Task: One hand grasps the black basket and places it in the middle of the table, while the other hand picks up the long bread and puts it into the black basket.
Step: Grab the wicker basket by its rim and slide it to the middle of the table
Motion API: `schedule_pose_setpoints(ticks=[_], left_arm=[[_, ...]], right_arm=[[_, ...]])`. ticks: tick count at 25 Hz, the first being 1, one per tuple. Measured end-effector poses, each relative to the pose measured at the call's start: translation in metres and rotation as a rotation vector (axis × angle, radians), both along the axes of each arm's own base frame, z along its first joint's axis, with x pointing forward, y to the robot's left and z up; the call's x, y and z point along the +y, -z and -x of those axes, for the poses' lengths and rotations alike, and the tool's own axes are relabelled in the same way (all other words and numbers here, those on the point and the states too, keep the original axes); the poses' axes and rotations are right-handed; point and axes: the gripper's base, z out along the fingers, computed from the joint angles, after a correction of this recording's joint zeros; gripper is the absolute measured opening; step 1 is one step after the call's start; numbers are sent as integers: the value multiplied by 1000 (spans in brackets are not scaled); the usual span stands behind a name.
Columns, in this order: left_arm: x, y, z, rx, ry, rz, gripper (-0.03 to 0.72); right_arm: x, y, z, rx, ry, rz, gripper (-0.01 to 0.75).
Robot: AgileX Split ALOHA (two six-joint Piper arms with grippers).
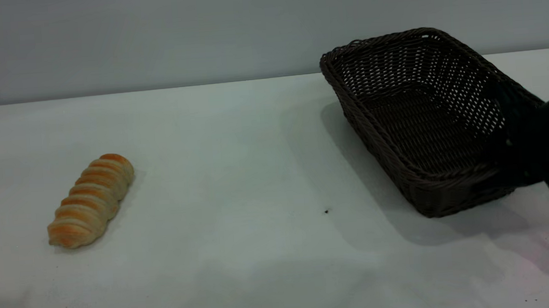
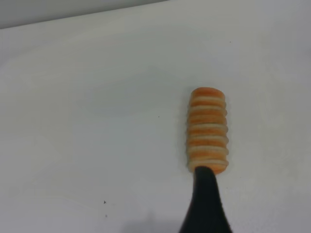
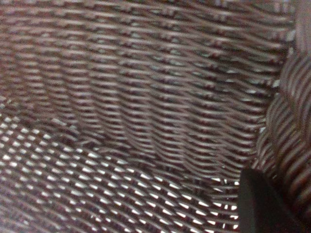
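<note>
Your right gripper is clamped on the tilted basket; the bread lies far left; your left jaws can't be judged.

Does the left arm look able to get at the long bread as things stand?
Probably yes: the long bread lies alone on the table, nothing around it, and the left gripper's finger hangs well above it.

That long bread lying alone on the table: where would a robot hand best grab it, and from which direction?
Probably across its middle, coming down from above. The long bread lies flat on the table with open space on both long sides, so jaws could straddle its narrow width. Its ends taper and round off, so they offer less hold. The left gripper's finger shows just beyond one end in the left wrist view.
</note>
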Motion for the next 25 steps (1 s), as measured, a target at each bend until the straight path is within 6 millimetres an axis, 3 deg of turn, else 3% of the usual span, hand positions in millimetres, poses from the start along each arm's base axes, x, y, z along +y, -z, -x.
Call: schedule_pose_setpoints(ticks=[7, 14, 17, 20, 25], left_arm=[[0, 0, 0, 0, 0, 0, 591], [-1, 2, -3, 7, -2, 12, 591], [-4, 10, -13, 36, -7, 51, 591], [-7, 25, -30, 83, -3, 88, 591], [-14, 68, -66, 212, 21, 127, 591]], right_arm=[[15, -39, -38, -157, -522, 72, 94], [32, -66, -81, -83, -1023, 271, 94], [49, -63, -97, -60, -1141, 284, 94], [65, -48, -110, -49, -1190, 278, 94], [71, -24, -119, -43, -1212, 268, 110]])
